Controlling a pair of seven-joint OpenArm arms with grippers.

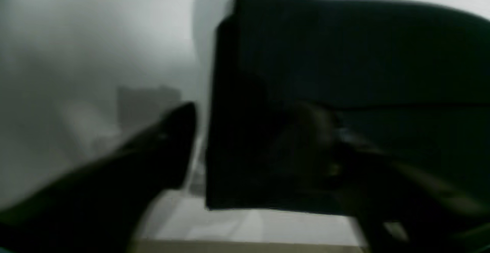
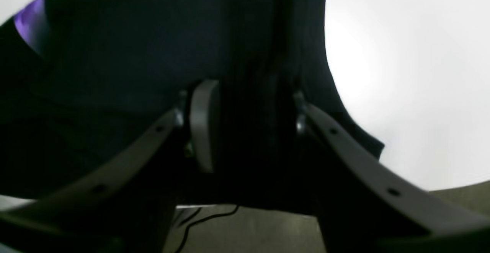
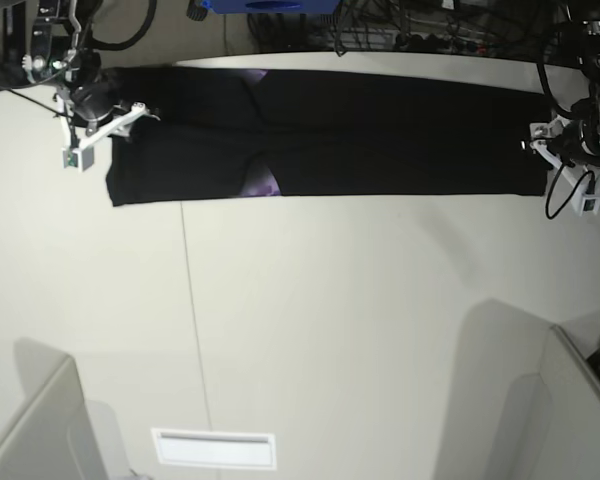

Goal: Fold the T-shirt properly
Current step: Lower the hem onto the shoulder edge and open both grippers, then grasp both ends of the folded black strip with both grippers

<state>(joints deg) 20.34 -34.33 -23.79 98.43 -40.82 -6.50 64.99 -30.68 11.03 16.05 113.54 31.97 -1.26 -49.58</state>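
Right gripper: at 10 o'clock on the base view, over the band's left end. In its wrist view the jaws stand parted, with black cloth showing between the grey pads. Whether the pads press that cloth cannot be told.

T-shirt: folded into a long black band along the far side of the table, running from 10 o'clock to 2 o'clock. Its near edge lies straight.

Print: a sliver of purple shows at the band's near edge, left of centre. Another purple patch shows at 10 o'clock in the right wrist view.

Table: white, with the shirt lying flat on it.

Left gripper: at 2 o'clock on the base view, at the band's right end. Its blurred wrist view shows the jaws spread wide. One dark finger is off the cloth at 8 o'clock; the other lies over the shirt's squared corner.

Cable: thin and black, on the floor at 6 o'clock in the right wrist view.
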